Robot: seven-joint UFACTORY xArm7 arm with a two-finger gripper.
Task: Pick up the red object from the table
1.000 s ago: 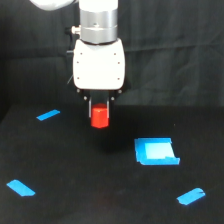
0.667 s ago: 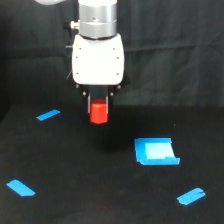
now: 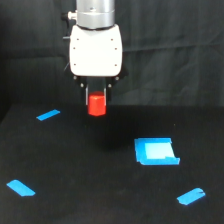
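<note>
The red object point(image 3: 97, 105) is a small red-orange block held between the fingers of my gripper point(image 3: 97, 101), under the white arm body. The gripper is shut on it and holds it above the black table point(image 3: 100, 190). A faint shadow lies on the table below and to the exterior view's right of the block. The fingers themselves are dark and mostly hidden against the black backdrop.
A flat blue square piece point(image 3: 155, 151) lies on the table to the exterior view's right. Blue tape strips lie at the left point(image 3: 48, 115), front left point(image 3: 21, 188) and front right point(image 3: 191, 196). A black curtain hangs behind.
The arm has risen with the red object in its gripper. The block is higher above the table than before. The blue piece and tape have not moved.
</note>
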